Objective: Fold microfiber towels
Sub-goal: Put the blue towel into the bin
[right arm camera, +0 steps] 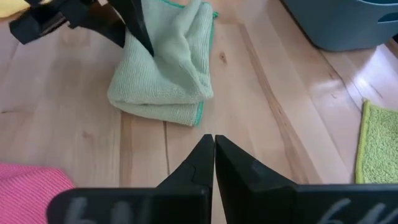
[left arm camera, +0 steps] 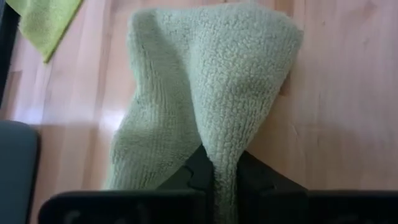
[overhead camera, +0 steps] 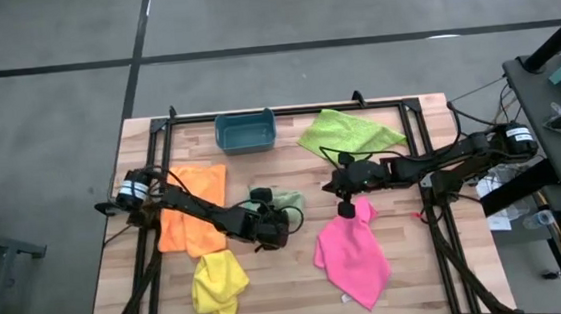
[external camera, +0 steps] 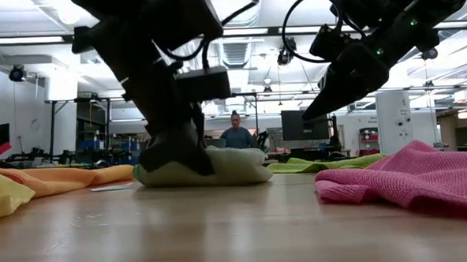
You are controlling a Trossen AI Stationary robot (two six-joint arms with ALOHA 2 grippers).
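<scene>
Mint towel (overhead camera: 286, 201) lies bunched mid-bench in the high view, the left hand (overhead camera: 269, 230) on its near edge; pink towel (overhead camera: 353, 252) lies right. Low view: the right hand (external camera: 308, 114) hangs pressed together above the bench (external camera: 222, 226). Left wrist view: fingers (left arm camera: 198, 175) pinch a mint fold.

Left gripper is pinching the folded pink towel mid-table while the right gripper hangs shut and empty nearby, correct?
Not quite: the towel pinched by the left gripper is the pale mint green towel, as the left wrist view shows. The pink towel lies apart, unheld. The rest stands: the right gripper is shut, empty, close by.
</scene>
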